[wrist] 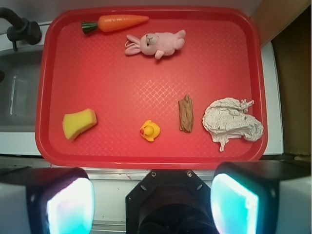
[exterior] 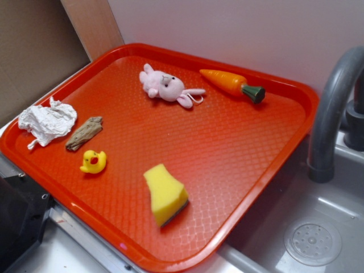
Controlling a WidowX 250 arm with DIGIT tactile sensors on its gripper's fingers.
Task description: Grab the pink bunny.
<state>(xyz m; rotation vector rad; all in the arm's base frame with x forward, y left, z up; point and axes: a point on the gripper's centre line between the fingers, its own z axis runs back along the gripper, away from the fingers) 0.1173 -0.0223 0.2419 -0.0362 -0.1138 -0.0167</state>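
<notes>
Nearest the wrist camera: the hand (wrist: 152, 204), both fingers (wrist: 68, 200) at the bottom edge of the wrist view, spread wide apart, nothing between them. It hangs off the near edge of the red tray (wrist: 48, 146), high above it.

Tray contents, wrist view:
- Yellow rubber duck (wrist: 150, 130), closest to the hand, near the tray's middle along the near side.
- Brown bark-like piece (wrist: 185, 113), just right of the duck, not touching it.
- Crumpled white cloth (wrist: 230, 121), further right, close to the tray's right rim.
- Yellow sponge (wrist: 79, 123), off to the left, well apart from the duck.
- Pink bunny (wrist: 157, 44), far side of the tray, lying on its side, head toward the left, ears trailing left, legs to the right. Untouched, well apart from the hand.
- Orange carrot (wrist: 117, 22) with a green stem end, just beyond the bunny along the far rim, stem pointing left. Near the bunny's ears, small gap between them.

Exterior view: bunny (exterior: 166, 87) lies at the tray's back, carrot (exterior: 230, 84) to its right. Tray (exterior: 267, 148) partly overhangs a grey sink (exterior: 318, 239); grey faucet (exterior: 333, 108) stands at the right edge.
</notes>
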